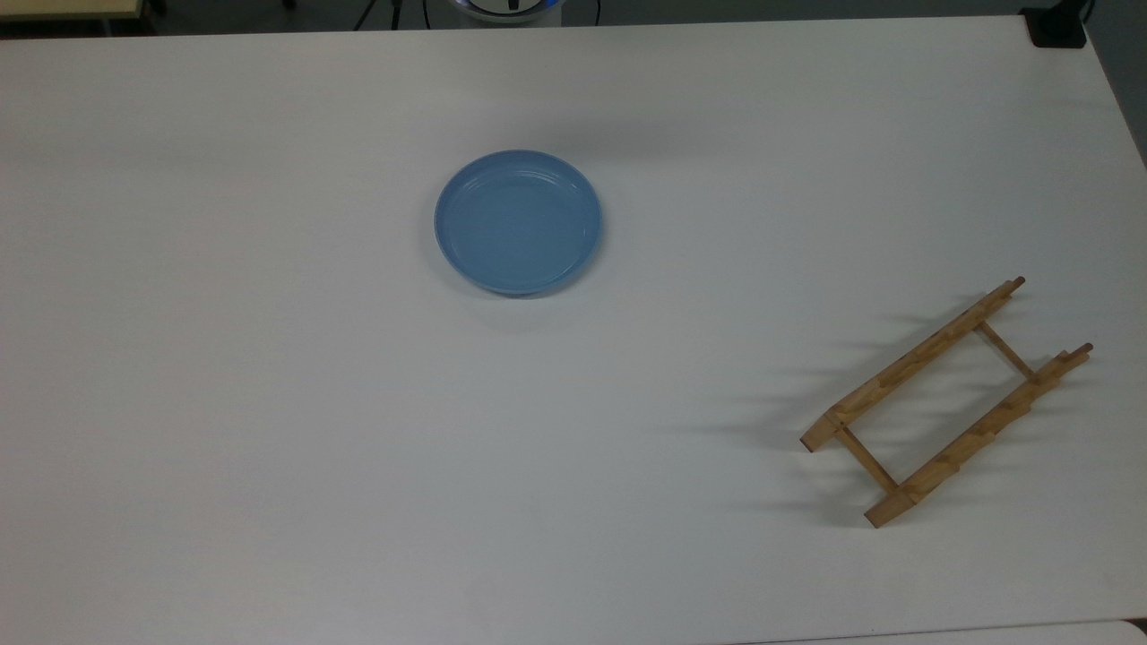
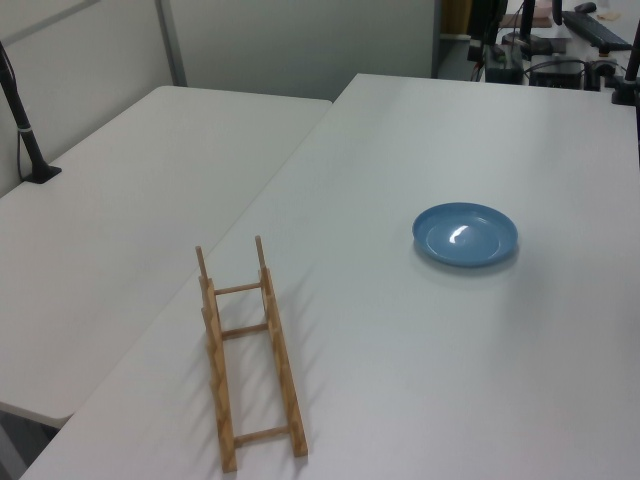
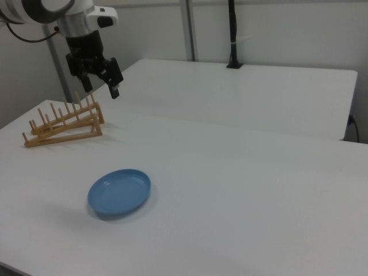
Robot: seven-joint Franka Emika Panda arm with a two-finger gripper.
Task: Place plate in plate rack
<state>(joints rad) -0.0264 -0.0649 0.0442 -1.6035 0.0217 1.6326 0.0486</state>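
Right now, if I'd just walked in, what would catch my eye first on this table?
Probably the blue plate, lying flat and alone near the middle of the white table. Next, the small wooden rack, standing apart from it toward the top view's lower right, with nothing in it. In the right view, the robot's gripper hangs open in the air above the table, holding nothing.

The top view looks steeply down on the desk (image 1: 269,448) from well above. The left view and the right view stand lower at opposite sides, each looking obliquely across it. All three share the plate (image 1: 518,222) and the plate rack (image 1: 945,403).
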